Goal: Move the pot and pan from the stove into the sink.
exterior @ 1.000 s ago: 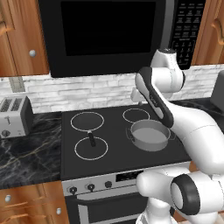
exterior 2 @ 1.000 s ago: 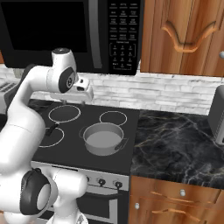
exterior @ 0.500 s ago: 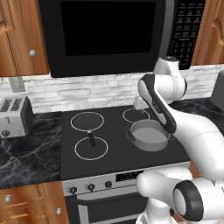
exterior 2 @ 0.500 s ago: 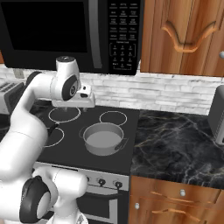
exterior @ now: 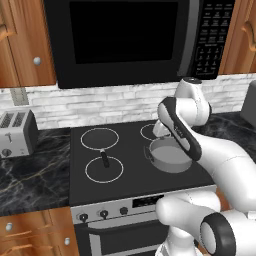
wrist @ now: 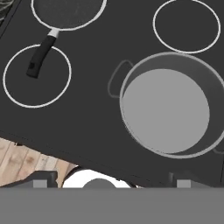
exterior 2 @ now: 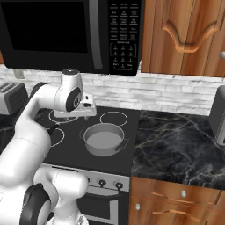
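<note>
The pot (exterior: pixel 171 154) stands on the stove (exterior: pixel 127 172), on the front burner at the side nearer the arm, its grey inside bare and one loop handle turned toward the middle of the cooktop. In the right base view the same pot (exterior 2: pixel 103 139) sits just short of the stove's front edge, beside the black marble worktop (exterior 2: pixel 176 149). The pan (wrist: pixel 68 12) lies on the far burner at the other side; its black stick handle (wrist: pixel 40 56) reaches across onto the neighbouring white ring. Pot and pan are well apart and do not touch. The tool (wrist: pixel 109 177) hangs above the stove and looks straight down, with the pot below and to one side of it. Its two dark fingertips (wrist: pixel 43 180) stand wide apart, nothing between them, nothing touched. A toaster (exterior: pixel 16 132) stands on the worktop beside the stove, and a black microwave (exterior: pixel 131 40) hangs above the cooktop.
</note>
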Tool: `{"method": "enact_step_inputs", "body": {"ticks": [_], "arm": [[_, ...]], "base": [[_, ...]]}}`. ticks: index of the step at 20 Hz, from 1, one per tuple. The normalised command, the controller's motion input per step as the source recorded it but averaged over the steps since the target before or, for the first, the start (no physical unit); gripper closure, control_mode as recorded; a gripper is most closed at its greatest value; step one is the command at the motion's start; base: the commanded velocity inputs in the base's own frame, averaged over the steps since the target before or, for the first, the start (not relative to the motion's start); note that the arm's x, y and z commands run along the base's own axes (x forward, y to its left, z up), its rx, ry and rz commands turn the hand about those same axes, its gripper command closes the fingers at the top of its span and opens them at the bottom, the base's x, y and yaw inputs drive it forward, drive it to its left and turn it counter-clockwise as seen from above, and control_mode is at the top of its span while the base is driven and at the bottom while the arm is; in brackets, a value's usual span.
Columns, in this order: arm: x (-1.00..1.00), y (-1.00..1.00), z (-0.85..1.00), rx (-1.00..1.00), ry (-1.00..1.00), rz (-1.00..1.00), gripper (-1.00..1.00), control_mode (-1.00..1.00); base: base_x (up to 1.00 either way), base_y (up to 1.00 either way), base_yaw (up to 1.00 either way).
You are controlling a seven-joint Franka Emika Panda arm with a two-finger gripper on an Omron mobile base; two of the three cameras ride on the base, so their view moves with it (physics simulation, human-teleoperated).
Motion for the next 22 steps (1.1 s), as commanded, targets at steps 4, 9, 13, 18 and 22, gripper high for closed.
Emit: {"method": "enact_step_inputs", "body": {"ticks": [4, 9, 13, 18, 22], "arm": [[0.07, 0.00, -0.40, -0.02, 0.01, 0.14, -1.00, -1.00], [0.11, 0.00, -0.40, -0.04, 0.01, 0.13, -1.00, -1.00], [0.17, 0.00, -0.39, -0.04, 0.02, 0.12, -1.00, -1.00], [0.17, -0.01, -0.39, -0.03, 0.03, 0.12, -1.00, -1.00], [0.18, -0.03, -0.36, -0.01, 0.03, 0.11, -1.00, -1.00]], "base": [[0.00, 0.00, 0.00], [0.00, 0.00, 0.00], [0.00, 0.00, 0.00], [0.00, 0.00, 0.00], [0.00, 0.00, 0.00]]}}
